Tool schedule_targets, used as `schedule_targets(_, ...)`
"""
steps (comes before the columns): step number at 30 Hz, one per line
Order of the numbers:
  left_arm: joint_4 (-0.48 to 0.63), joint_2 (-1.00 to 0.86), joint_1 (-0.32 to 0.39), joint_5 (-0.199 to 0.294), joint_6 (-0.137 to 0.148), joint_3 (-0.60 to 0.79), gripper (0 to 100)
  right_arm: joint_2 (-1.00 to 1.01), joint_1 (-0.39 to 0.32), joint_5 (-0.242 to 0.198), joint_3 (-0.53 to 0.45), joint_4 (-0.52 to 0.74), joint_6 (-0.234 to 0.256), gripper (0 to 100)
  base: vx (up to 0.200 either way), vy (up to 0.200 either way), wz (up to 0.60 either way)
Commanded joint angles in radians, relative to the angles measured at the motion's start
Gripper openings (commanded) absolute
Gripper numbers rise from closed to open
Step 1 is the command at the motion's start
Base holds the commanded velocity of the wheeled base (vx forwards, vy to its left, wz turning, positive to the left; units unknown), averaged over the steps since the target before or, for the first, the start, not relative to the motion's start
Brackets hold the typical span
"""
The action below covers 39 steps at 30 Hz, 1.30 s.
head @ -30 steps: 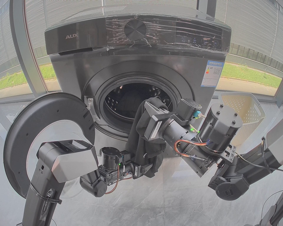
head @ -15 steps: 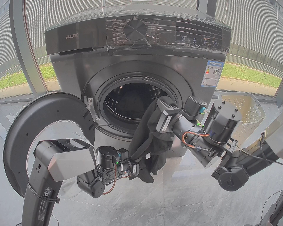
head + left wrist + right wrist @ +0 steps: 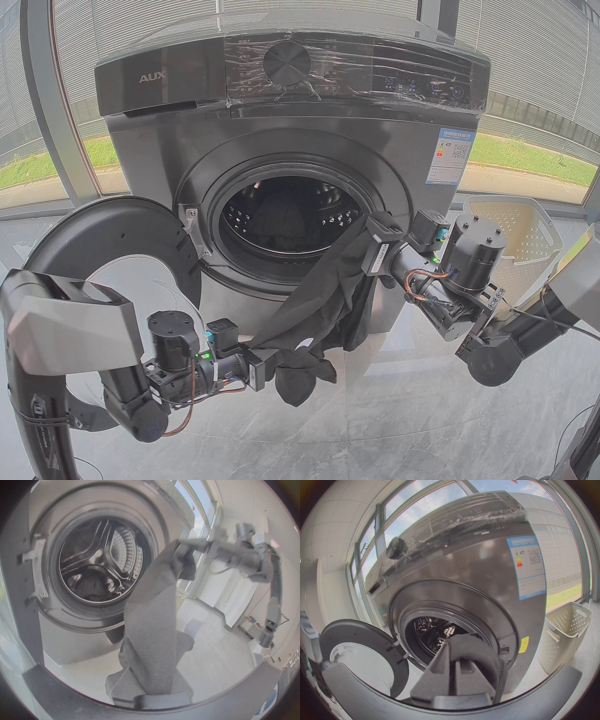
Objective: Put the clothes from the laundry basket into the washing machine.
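Head view has a dark garment (image 3: 322, 294) stretched between both arms before the washing machine (image 3: 287, 131). The right tool (image 3: 373, 232) clenches its top end beside the drum opening (image 3: 287, 215). The left tool (image 3: 261, 365) grips its bottom end low above the floor (image 3: 406, 406), probably keeping loose cloth from dragging while it's held outside the drum. Alongside the machine stands the laundry basket (image 3: 519, 244).

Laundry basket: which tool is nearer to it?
Right. The right tool grips the black garment a short way from the laundry basket; the left tool grips its lower end, farther off.
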State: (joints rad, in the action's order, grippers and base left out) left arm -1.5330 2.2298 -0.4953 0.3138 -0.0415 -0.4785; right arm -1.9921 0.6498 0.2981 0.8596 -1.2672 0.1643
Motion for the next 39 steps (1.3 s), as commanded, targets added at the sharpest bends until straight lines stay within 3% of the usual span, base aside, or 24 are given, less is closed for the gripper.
schedule_targets(1,-0.024,-0.211,0.047,0.097,-0.006,0.143,0,-0.037,-0.045,-0.002,-0.083,-0.014,0.001,0,0.0,0.0,0.0)
schedule_targets(4,-0.024,-0.259,0.06,0.145,-0.04,0.155,0,-0.051,-0.042,-0.008,-0.122,-0.029,0.003,0,0.0,0.0,0.0)
schedule_targets(7,-0.026,-0.266,0.064,0.139,-0.032,0.146,0,-0.054,-0.03,-0.011,-0.154,-0.035,0.003,0,0.0,0.0,0.0)
schedule_targets(13,-0.024,-0.352,0.1,0.149,-0.06,0.115,0,-0.077,-0.013,-0.016,-0.234,-0.049,0.004,0,0.0,0.0,0.0)
schedule_targets(17,-0.024,-0.395,0.1,0.149,-0.087,0.112,0,-0.106,0.004,-0.03,-0.237,-0.083,0.009,0,0.0,0.0,0.0)
schedule_targets(23,-0.024,-0.398,0.1,0.149,-0.087,0.098,0,-0.126,0.039,-0.04,-0.252,-0.089,0.012,0,0.0,0.0,0.0)
schedule_targets(24,-0.024,-0.397,0.1,0.149,-0.087,0.098,0,-0.126,0.042,-0.042,-0.257,-0.089,0.012,100,0.0,0.0,0.0)
schedule_targets(29,-0.024,-0.398,0.096,0.143,-0.09,0.092,0,-0.157,0.047,-0.039,-0.269,-0.081,0.044,100,0.0,0.0,0.0)
schedule_targets(34,-0.024,-0.389,0.095,0.136,-0.09,0.084,0,-0.22,0.06,-0.042,-0.353,-0.089,0.034,100,0.0,0.0,0.0)
schedule_targets(39,-0.022,-0.38,0.087,0.134,-0.089,0.086,0,-0.274,0.097,-0.059,-0.367,-0.096,0.017,100,0.0,0.0,0.0)
